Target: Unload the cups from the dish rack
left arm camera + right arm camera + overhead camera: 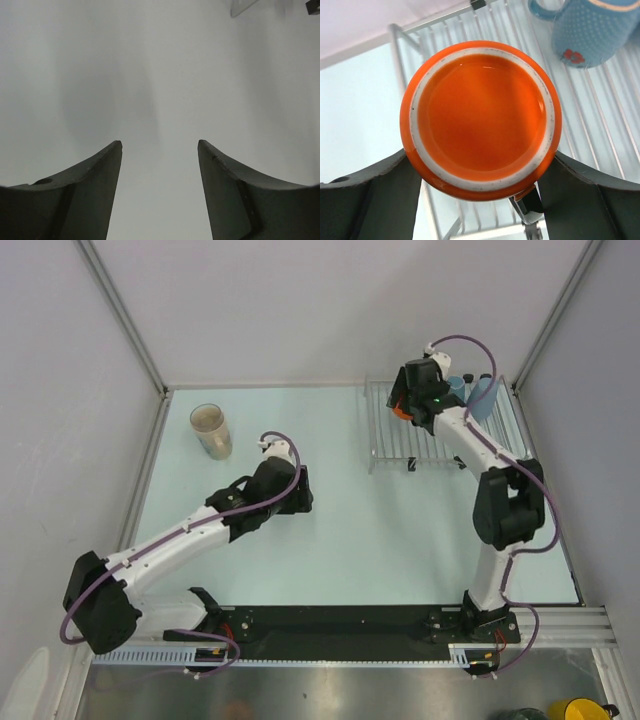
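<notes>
My right gripper is shut on the orange mug, one finger on each side. The mug is upside down over the left part of the dish rack, and only a sliver of it shows in the top view. A teal-blue handled mug stands at the back of the rack, right of the middle, with a light-blue cup beside it. The beige tumbler stands on the table at far left. My left gripper is open and empty over bare table.
The table is walled at the back and on both sides. A yellow mug sits off the table at the bottom right. A corner of the rack shows far off in the left wrist view.
</notes>
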Action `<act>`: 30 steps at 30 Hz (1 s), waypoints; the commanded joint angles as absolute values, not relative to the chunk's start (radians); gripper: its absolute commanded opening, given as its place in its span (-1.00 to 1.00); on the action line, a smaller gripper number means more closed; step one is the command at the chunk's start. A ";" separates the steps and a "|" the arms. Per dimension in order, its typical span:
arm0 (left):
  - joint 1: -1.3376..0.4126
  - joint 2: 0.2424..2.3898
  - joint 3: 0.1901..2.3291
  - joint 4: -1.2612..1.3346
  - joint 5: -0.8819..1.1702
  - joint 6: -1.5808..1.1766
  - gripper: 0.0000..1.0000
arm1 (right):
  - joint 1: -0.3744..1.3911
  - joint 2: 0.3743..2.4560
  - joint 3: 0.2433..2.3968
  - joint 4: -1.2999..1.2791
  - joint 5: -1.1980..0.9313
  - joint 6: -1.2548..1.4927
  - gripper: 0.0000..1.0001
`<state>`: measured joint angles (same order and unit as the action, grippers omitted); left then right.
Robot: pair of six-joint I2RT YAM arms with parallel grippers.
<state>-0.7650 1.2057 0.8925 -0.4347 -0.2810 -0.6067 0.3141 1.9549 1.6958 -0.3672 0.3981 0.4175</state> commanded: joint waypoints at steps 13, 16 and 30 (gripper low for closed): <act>-0.758 1.045 0.764 0.038 -0.127 -0.761 0.38 | 0.166 1.381 1.112 0.177 -0.349 0.718 -1.00; -0.753 1.019 0.698 0.193 -0.055 -0.785 0.40 | 0.143 1.278 0.964 0.433 -0.471 0.886 -1.00; -0.781 1.009 0.480 0.707 0.040 -0.830 0.29 | 0.360 1.052 0.559 0.827 -0.497 1.112 -1.00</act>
<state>-0.7650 1.0183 0.4824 0.5465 0.0132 -0.8486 0.2695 1.1221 0.5659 0.6224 -0.4992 1.0916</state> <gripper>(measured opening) 0.653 0.823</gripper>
